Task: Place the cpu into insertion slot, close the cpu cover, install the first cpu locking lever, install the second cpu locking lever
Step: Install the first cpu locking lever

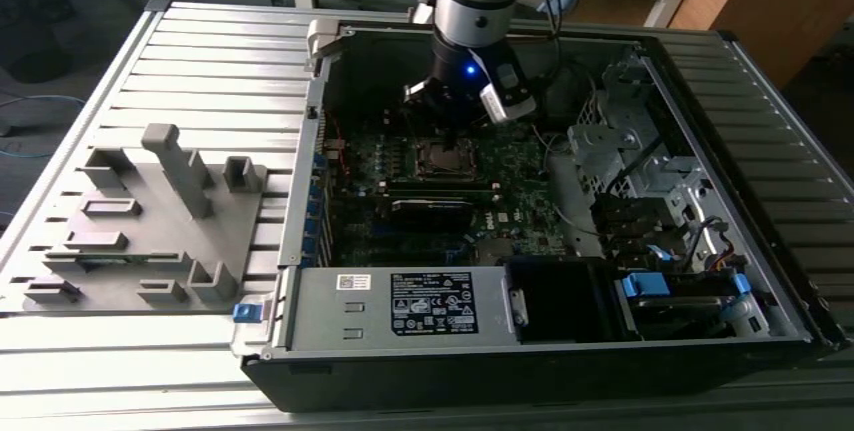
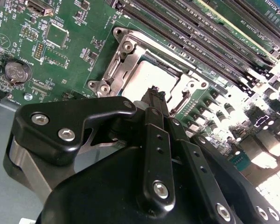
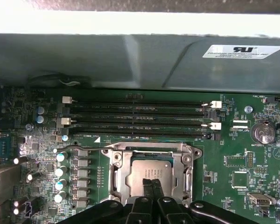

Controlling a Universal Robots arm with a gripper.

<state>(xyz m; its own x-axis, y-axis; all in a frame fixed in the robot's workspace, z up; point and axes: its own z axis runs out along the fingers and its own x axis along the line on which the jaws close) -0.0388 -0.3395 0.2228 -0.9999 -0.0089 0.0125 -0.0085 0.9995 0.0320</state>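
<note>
The cpu (image 3: 147, 170), a dull silvery square, lies flat in the insertion slot (image 1: 445, 156) on the green motherboard inside the open computer case. The cpu cover (image 3: 119, 175) lies down around it, and the chip's face (image 2: 156, 74) shows through the cover's window (image 2: 130, 58). My gripper (image 3: 151, 184) hangs just above the cpu's near edge, its two black fingers pressed together with nothing visible between them. In the second wrist view the gripper's (image 2: 154, 93) tips sit just over the chip's edge. From outside, the gripper (image 1: 447, 126) stands upright over the socket.
Long black memory slots (image 3: 140, 116) run beside the socket, towards the case wall (image 3: 130, 60). A coin battery (image 3: 263, 133) and a row of capacitors (image 3: 60, 177) flank it. A grey fixture tray (image 1: 147, 221) lies at the exterior view's left. The power supply (image 1: 400, 301) and a drive cage (image 1: 627, 141) crowd the case.
</note>
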